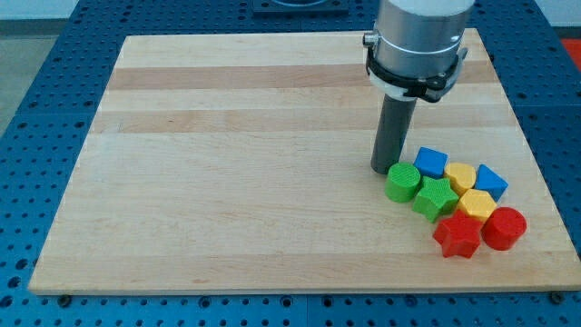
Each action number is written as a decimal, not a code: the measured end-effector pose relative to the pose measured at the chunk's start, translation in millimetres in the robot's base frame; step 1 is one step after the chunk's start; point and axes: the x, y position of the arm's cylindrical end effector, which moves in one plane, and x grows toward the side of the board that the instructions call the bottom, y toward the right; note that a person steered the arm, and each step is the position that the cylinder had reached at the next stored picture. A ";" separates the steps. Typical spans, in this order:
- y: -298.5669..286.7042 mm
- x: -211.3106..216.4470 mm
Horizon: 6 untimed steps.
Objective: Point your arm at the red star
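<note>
Tip [382, 170]: beside green cylinder [402, 182], cluster's upper left | tool: bare rod, holds nothing | red star [457, 236]: across cluster, unreached | task: pending.

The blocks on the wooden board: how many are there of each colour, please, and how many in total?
Green: 2, a green cylinder and a green star
Blue: 2, one blue block and another blue block
Yellow: 2, one yellow block and another yellow block
Red: 2, a red star and a red cylinder
Total: 8
</note>
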 end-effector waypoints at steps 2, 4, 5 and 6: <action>-47.6 2.8; -80.8 47.6; -70.0 91.1; -35.7 134.0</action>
